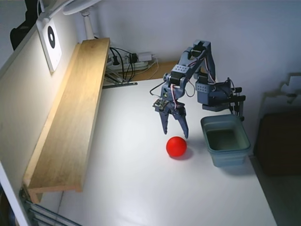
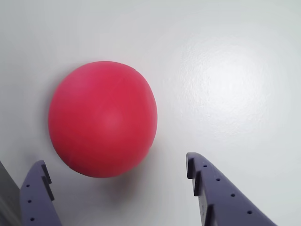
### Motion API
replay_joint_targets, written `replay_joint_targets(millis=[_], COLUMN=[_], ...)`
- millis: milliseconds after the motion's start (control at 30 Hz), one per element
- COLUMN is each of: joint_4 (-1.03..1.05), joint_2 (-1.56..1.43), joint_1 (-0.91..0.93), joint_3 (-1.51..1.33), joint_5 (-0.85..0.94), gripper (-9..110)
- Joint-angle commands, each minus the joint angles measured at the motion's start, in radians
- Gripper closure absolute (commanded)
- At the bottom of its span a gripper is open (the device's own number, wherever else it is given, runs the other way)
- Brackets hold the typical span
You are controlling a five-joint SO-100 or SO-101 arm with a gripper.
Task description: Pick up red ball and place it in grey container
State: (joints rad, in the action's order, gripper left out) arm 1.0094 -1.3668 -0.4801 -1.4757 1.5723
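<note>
Little of the job was done: the red ball lay on the white table, just left of the grey container in the fixed view, and the container looked empty. The gripper hung just above and behind the ball, spread wider than the ball and holding nothing. Grasping, carrying and dropping were all left to do.

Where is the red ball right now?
In the fixed view the red ball sits on the white table, just below the open tool and left of the grey container.
</note>
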Motion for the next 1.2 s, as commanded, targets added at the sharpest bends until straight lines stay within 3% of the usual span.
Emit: replay_joint_targets(millis=[0,933,1167], joint_4=[0.007,0.063,-0.073], joint_2=[0.006,0.193,0.194], joint_1=[-0.013,-0.054,-0.054], joint_3=[0.084,0.327,0.191], joint_5=[-0.002,-0.002,-0.002], gripper=[63,63,63])
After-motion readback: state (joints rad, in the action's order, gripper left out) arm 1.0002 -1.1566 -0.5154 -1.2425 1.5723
